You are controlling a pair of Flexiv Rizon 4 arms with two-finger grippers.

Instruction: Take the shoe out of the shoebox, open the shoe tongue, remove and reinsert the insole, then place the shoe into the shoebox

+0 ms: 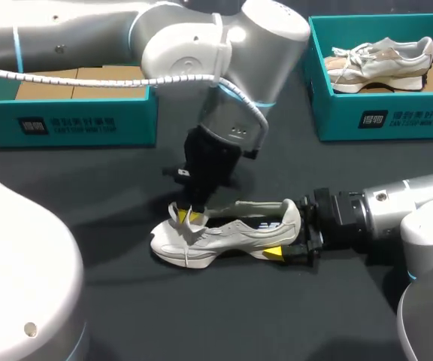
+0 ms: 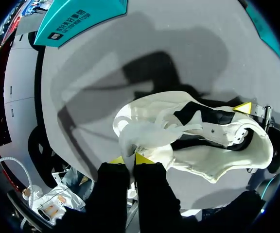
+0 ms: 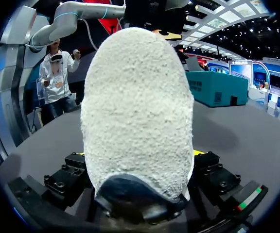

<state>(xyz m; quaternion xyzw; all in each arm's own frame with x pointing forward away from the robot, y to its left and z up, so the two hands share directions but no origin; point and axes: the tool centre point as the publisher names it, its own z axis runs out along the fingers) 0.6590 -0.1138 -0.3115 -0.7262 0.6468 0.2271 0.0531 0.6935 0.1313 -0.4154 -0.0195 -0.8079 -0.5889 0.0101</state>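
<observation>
A white shoe (image 1: 231,233) sits upright in the middle of the dark table, toe toward my left. My left gripper (image 1: 189,217) comes down from above and is shut on the shoe's tongue (image 2: 147,133) near the laces; its yellow tips (image 2: 145,158) pinch the white material. My right gripper (image 1: 286,229) reaches in from the right and is shut on the shoe's heel (image 3: 137,111), one finger on each side. One of its yellow fingertips (image 2: 242,108) shows against the heel. The dark insole (image 2: 213,116) is visible inside the shoe.
A teal shoebox (image 1: 66,120) with a brown cardboard inside stands at the back left. A second teal shoebox (image 1: 386,116) at the back right holds another pale shoe (image 1: 382,64). Bare dark tabletop lies in front of the shoe.
</observation>
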